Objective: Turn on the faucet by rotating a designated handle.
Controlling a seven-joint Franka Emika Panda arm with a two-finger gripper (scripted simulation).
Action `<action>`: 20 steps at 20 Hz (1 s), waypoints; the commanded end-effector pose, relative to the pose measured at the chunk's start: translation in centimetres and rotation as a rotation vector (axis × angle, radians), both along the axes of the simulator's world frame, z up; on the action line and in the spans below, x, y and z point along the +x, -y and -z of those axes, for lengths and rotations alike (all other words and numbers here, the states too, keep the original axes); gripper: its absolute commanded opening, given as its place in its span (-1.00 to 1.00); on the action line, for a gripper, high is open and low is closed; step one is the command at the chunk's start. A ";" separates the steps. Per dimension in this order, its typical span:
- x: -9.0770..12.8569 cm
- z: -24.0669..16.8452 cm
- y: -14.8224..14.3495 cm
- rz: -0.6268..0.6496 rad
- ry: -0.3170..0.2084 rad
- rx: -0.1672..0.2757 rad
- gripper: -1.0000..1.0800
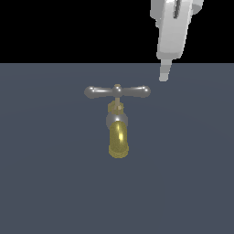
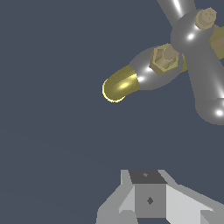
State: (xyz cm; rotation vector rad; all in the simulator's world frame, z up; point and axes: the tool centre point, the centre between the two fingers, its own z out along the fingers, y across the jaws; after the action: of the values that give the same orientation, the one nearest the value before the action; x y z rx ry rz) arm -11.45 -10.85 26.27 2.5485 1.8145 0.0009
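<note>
Judging by its polished metal, the handle was thought rigid and slippery, best pushed near a bulbous end; the gripper's opening could not be told.

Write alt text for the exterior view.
A small faucet with a silver crossbar handle and yellow-brass spout stands on a dark grey surface. A white gripper hangs above the handle's end on the exterior view's right, not touching it.
</note>
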 end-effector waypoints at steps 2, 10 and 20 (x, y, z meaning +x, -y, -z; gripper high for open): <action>1.2 1.3 0.0 -0.072 -0.001 0.000 -1.00; 3.8 4.1 -0.3 -0.221 -0.005 0.003 -1.00; 5.7 6.2 -0.9 -0.335 -0.009 0.008 -1.00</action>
State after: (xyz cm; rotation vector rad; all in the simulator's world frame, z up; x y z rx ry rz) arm -6.03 -10.03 20.29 2.2332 2.2067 -0.0009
